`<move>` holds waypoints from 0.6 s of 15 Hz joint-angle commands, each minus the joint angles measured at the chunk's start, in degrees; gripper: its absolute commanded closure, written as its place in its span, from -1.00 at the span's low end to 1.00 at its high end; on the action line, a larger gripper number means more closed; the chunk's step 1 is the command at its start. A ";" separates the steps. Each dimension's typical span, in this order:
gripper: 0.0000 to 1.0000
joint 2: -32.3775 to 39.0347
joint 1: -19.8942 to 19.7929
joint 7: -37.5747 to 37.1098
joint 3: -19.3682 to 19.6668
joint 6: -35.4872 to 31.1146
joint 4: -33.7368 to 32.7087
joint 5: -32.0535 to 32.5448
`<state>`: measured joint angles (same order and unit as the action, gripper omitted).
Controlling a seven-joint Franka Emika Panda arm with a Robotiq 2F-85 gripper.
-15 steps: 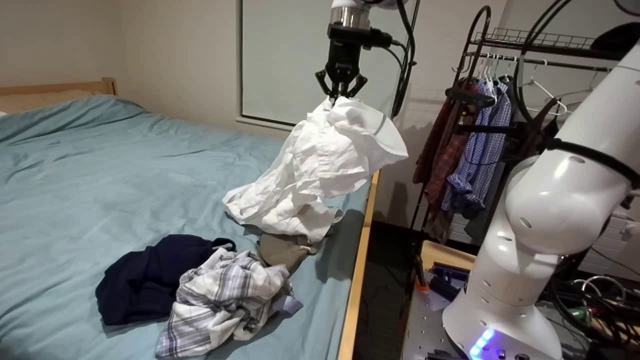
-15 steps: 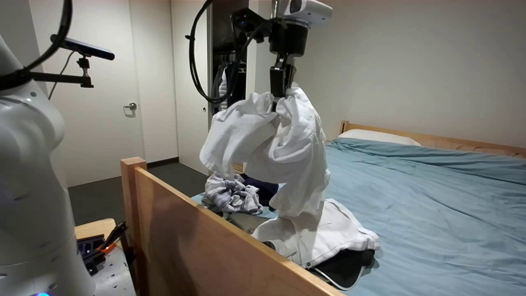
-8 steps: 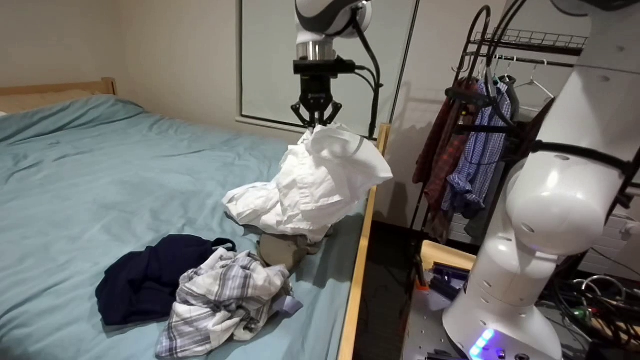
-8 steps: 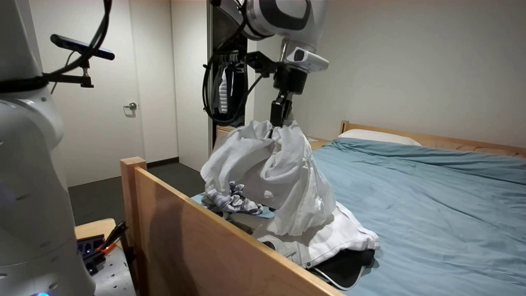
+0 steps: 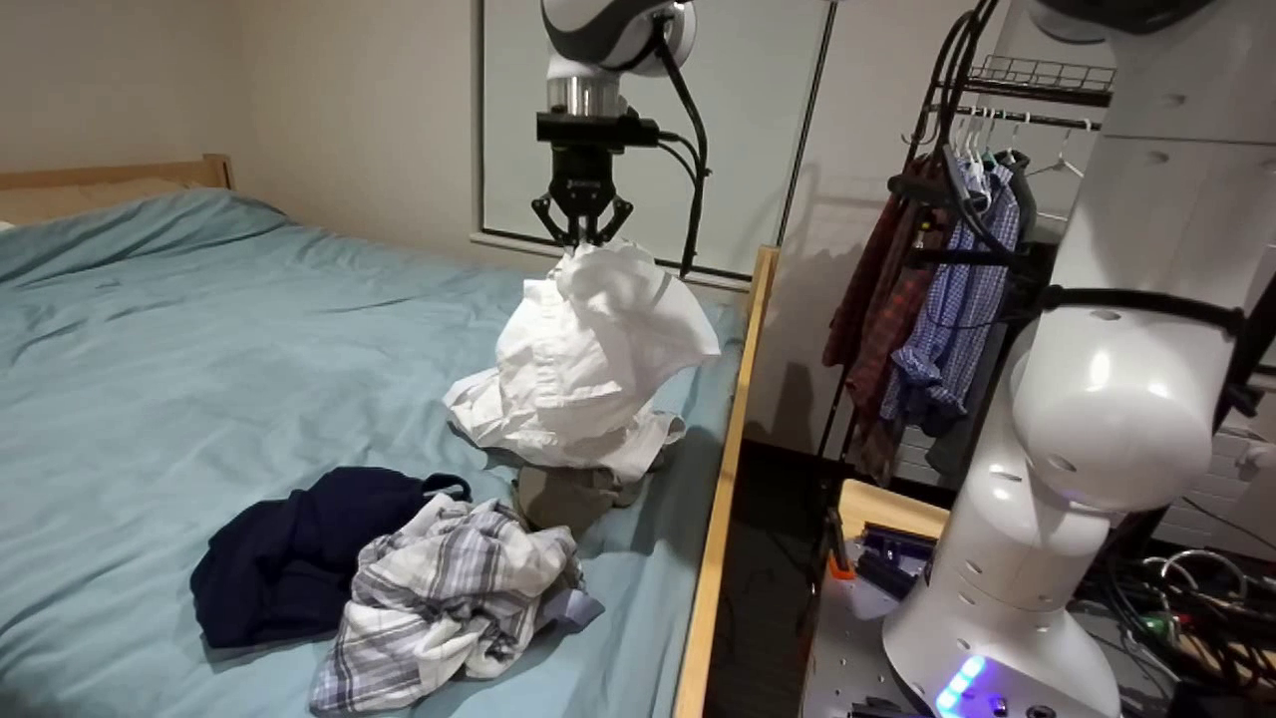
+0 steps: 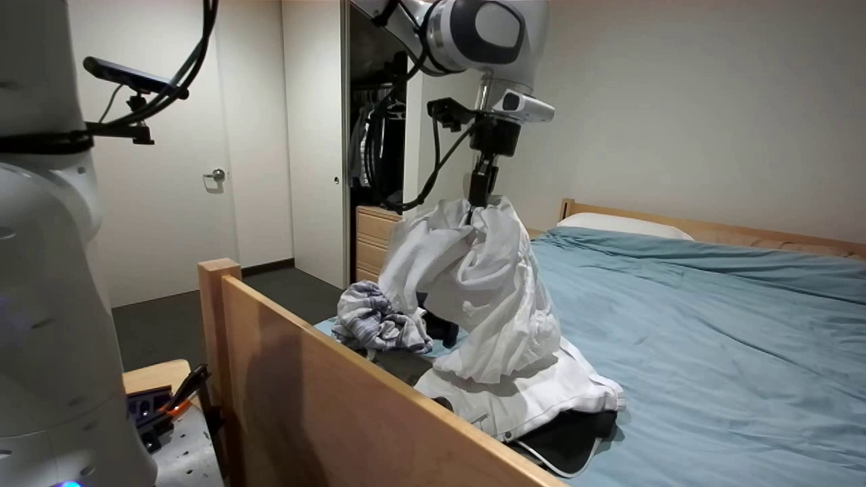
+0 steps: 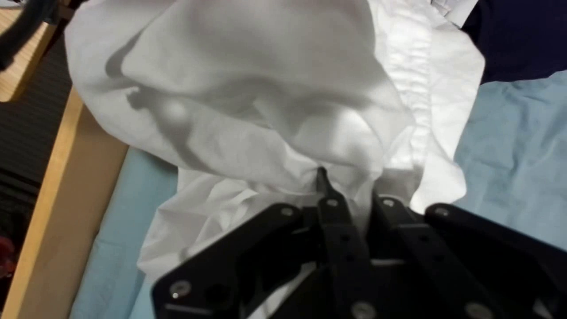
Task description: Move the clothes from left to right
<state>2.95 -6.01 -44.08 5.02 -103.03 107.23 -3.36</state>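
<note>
Where the white garment [image 5: 583, 349] bunches, fingers [image 7: 335, 215] nearly together, clamped on its fabric

past rail [image 5: 720, 529] and white garment [image 5: 583, 359], free room over bedsheet [image 5: 239, 349]

In an exterior view: shirt [image 5: 449, 588] on bed [image 5: 249, 369] — garment [image 5: 299, 558] behind left, rack [image 5: 1037, 93] behind right.

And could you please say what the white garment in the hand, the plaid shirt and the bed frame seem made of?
White garment: thin matte fabric, perhaps cotton; it drapes in soft folds.
Plaid shirt: matte fabric, fibre unclear; it lies crumpled.
Bed frame: smooth, probably varnished wood; honey-coloured, faintly glossy.
</note>
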 commanded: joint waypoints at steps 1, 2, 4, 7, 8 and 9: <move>0.79 -0.03 0.56 0.04 0.32 0.03 -0.17 -0.02; 0.79 -0.04 0.62 0.04 0.30 -0.02 -0.17 -0.02; 0.84 0.87 0.45 -3.62 0.52 0.50 -1.42 -1.48; 0.83 3.30 -1.74 -7.54 3.06 3.46 -4.14 -5.14; 0.83 4.03 -2.59 -8.10 4.26 3.55 -4.32 -5.71; 0.83 4.82 -3.57 -8.19 5.50 3.70 -4.40 -6.55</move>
<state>4.89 -6.76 -50.68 8.02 -101.62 105.52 -6.74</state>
